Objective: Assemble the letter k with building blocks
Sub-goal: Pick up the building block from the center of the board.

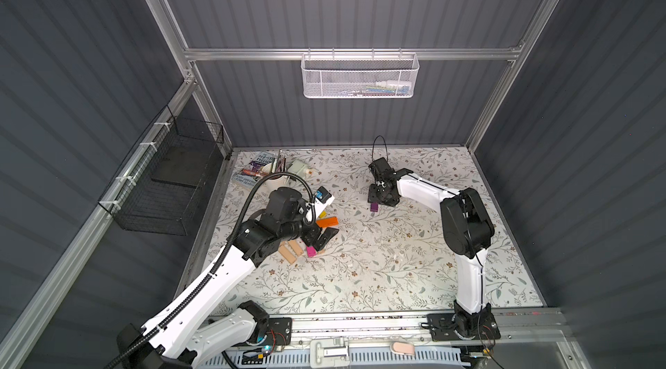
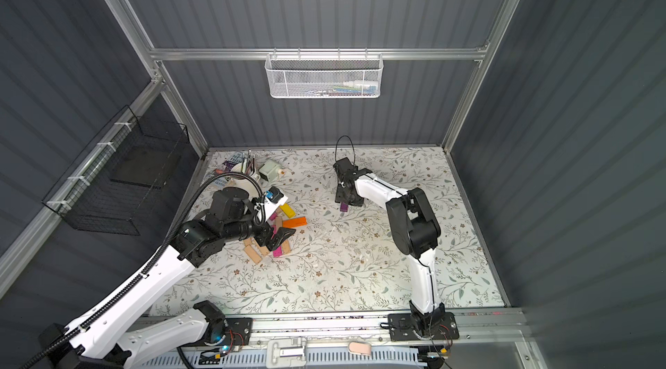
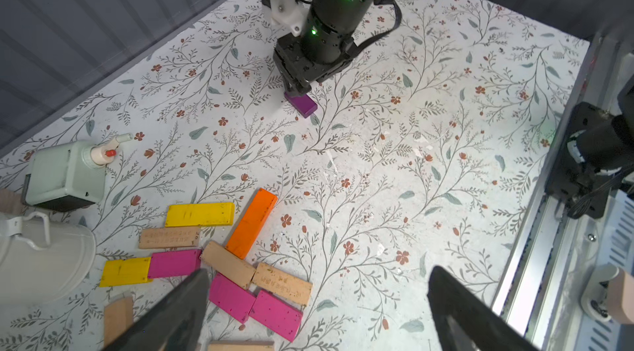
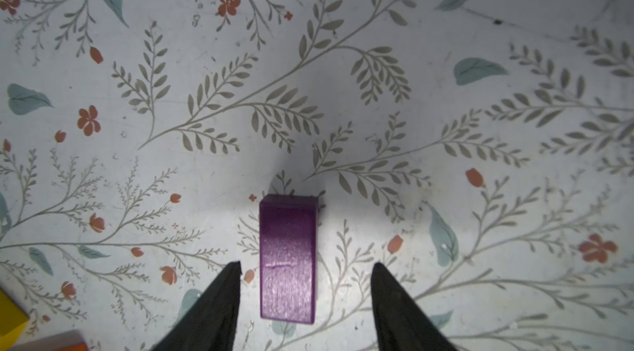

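The right gripper (image 4: pixel 306 265) stood low over a small purple-painted wooden plank (image 4: pixel 287 256). Its two dark fingers were apart, one along each long side, with a strip of table showing between each finger and the wood, so nothing was clamped. The plank lay flat and alone on the floral-patterned table (image 3: pixel 377 160), toward the back and well apart from the other pieces.

I took the step in hand to be the pickup of this plank, since no letter was laid out anywhere that I could see. The next move, to my mind, called for the fingers to close squarely across the plank's narrow width. A straight lift after that would keep it from twisting.

The left gripper (image 3: pixel 318 270) hung over the loose heap of building blocks (image 3: pixel 224 263) on the left side, jaws spread wide and empty. That heap held a long orange plank (image 3: pixel 252 222), two yellow planks (image 3: pixel 200 213), several pink planks (image 3: pixel 274 313) and several bare tan ones, touching at odd angles. The purple plank looked glossy and square-edged, with a faint scratch across its top face.
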`<control>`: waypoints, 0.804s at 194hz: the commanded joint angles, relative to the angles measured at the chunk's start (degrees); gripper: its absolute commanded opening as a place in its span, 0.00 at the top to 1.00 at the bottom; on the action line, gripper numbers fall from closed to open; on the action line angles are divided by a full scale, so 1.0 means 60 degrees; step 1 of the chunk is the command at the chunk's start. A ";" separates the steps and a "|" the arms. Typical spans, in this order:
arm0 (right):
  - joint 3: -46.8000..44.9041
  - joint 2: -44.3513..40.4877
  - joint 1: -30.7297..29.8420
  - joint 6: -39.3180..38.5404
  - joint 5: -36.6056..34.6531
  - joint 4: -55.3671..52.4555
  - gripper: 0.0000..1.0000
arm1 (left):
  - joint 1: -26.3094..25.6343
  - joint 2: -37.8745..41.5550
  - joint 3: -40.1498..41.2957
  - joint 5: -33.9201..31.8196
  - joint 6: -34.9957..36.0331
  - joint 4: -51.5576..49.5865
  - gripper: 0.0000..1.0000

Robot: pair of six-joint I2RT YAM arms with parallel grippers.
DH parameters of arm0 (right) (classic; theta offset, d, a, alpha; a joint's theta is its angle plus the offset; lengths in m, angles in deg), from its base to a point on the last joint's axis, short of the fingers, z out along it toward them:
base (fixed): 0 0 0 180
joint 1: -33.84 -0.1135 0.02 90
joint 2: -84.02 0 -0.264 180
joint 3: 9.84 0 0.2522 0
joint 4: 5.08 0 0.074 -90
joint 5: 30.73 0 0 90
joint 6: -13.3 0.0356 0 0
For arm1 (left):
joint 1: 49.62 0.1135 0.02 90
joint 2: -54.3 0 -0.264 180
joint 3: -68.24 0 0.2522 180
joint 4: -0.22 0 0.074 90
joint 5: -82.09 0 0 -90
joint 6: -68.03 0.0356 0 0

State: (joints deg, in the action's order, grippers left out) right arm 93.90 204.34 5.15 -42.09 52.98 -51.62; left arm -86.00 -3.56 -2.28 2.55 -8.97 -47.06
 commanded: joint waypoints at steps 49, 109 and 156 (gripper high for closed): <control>0.0314 0.0656 -0.0001 -0.0070 0.0056 -0.0438 0.57 | 0.0000 -0.0019 0.0835 -0.0206 0.0619 0.0423 0.00; -0.0228 0.0076 0.0044 -0.0359 0.0020 -0.0217 0.81 | -0.0001 -0.0102 0.0843 0.0084 0.0507 0.0513 0.00; -0.1357 -0.1645 0.1124 -0.2616 0.0758 0.0053 0.79 | -0.0176 -0.0435 0.0390 0.1743 -0.0685 0.1330 0.00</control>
State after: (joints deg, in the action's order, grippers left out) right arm 88.41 200.69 7.21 -48.30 55.08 -51.64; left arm -86.07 -5.57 2.29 5.43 -9.37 -43.02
